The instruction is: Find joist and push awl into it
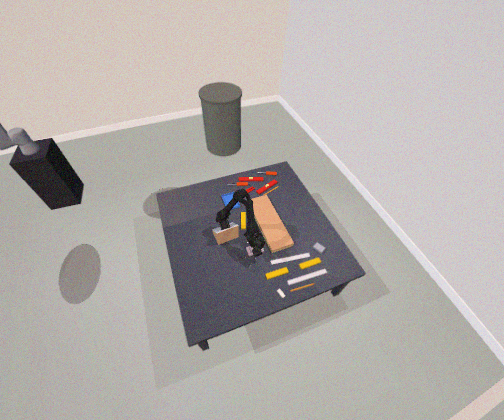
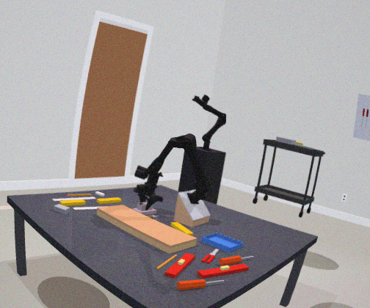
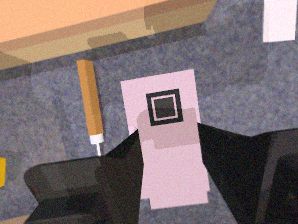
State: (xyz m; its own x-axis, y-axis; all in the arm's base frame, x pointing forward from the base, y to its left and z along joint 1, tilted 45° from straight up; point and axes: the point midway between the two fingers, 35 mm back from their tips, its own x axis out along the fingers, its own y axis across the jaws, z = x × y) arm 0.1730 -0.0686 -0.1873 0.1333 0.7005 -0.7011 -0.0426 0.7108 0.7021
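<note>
The pink stud finder (image 1: pixel 250 252) (image 2: pixel 149 212) (image 3: pixel 174 175), with a dark square on its face, is at the table beside the panel. My gripper (image 3: pixel 164 128) is shut on its sides; any gap under it cannot be told. The awl (image 3: pixel 90 97) lies beside the stud finder, its orange-brown handle toward the panel and its metal end near my left finger in the wrist view. The floor panel (image 1: pixel 272 222) (image 2: pixel 144 227) (image 3: pixel 75 20) is a long tan slab. The blue tray (image 1: pixel 228 200) (image 2: pixel 222 242) stands empty past the panel's far end from the gripper.
A wooden block with a sloped grey top (image 1: pixel 227 235) (image 2: pixel 193 217) stands at the arm's base. A yellow bar (image 1: pixel 243 220) (image 2: pixel 181 228) lies between it and the panel. Red levels, screwdrivers and pliers lie near the tray. White strips and yellow bars lie past the panel's other end.
</note>
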